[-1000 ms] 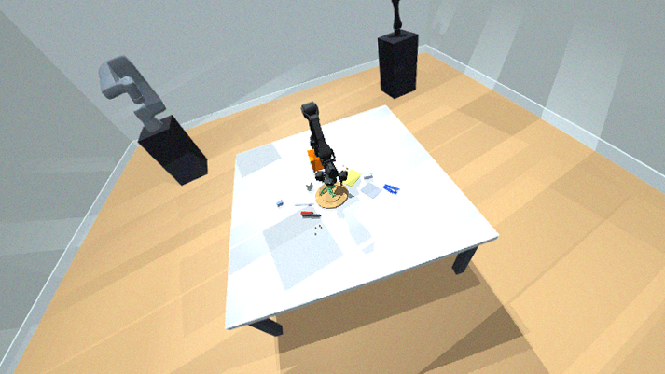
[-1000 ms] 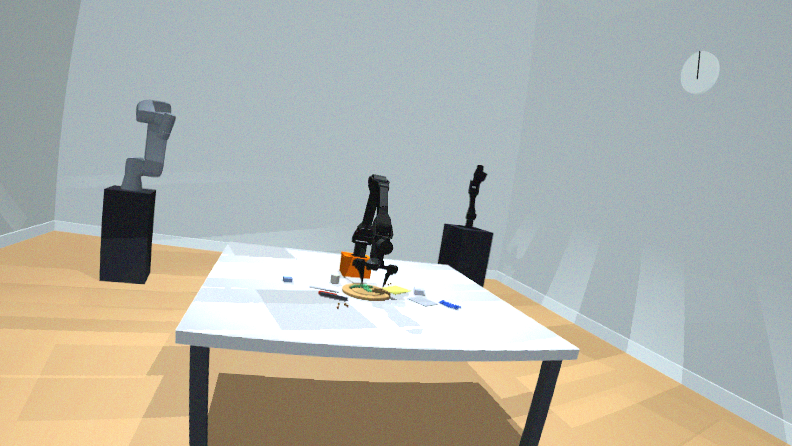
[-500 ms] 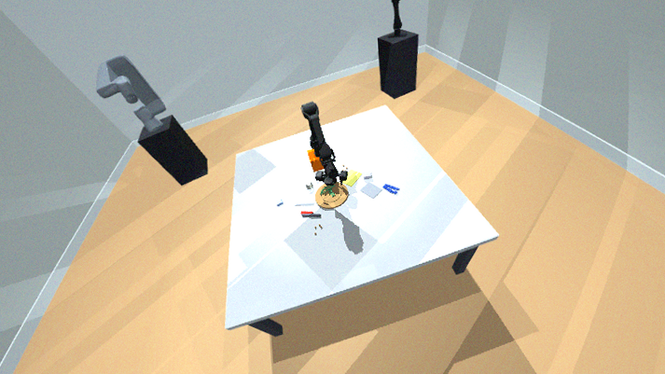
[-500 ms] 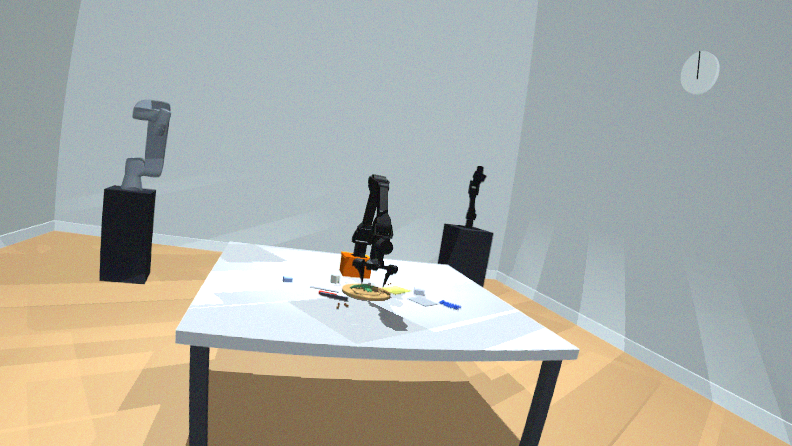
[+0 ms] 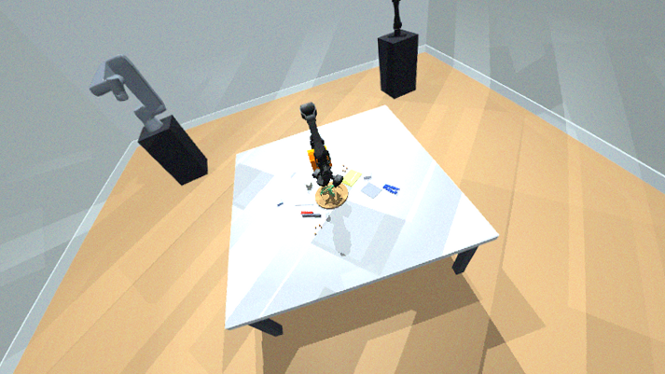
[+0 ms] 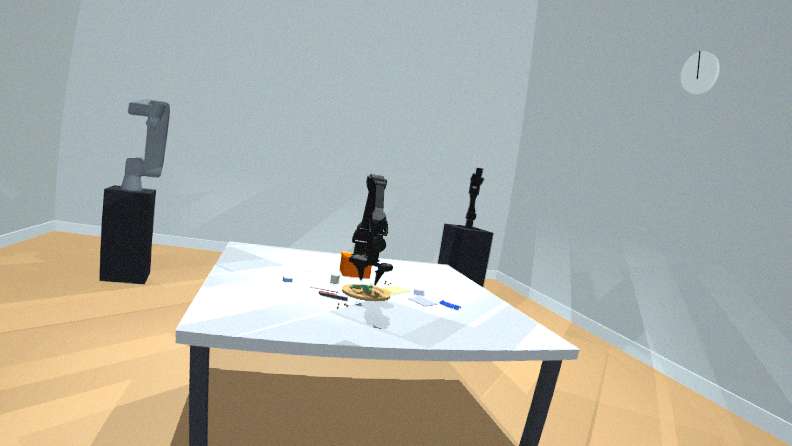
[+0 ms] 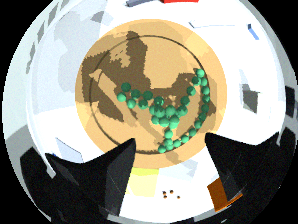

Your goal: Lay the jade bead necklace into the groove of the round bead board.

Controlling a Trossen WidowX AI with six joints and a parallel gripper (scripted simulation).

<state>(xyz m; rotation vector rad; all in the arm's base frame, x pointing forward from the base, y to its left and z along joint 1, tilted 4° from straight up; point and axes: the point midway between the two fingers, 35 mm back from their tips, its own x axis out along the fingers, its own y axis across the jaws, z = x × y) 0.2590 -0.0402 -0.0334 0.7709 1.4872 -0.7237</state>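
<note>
The round wooden bead board (image 5: pixel 334 204) (image 6: pixel 348 292) (image 7: pixel 150 27) lies flat on the table and has a thin dark ring groove. The jade bead necklace (image 5: pixel 328 190) (image 6: pixel 363 288) (image 7: pixel 170 111) lies on it. In the wrist view one run of beads follows the groove along the right and lower right. The other beads bunch up inside the ring, and a double row reaches left across the middle. My gripper (image 6: pixel 369 280) (image 7: pixel 170 138) is open and empty, just above the board, with its fingertips on either side of the lower beads. Fingertip height above the beads is hard to tell.
An orange block (image 5: pixel 312 159) (image 6: pixel 354 265) (image 7: pixel 216 195) stands behind the board. A yellow sheet (image 5: pixel 352 177) (image 7: pixel 142 182) and a blue item (image 5: pixel 390 188) (image 6: pixel 450 304) lie to the right in the top and exterior views. A red marker (image 5: pixel 306 213) lies to the left, with small brown bits nearby.
</note>
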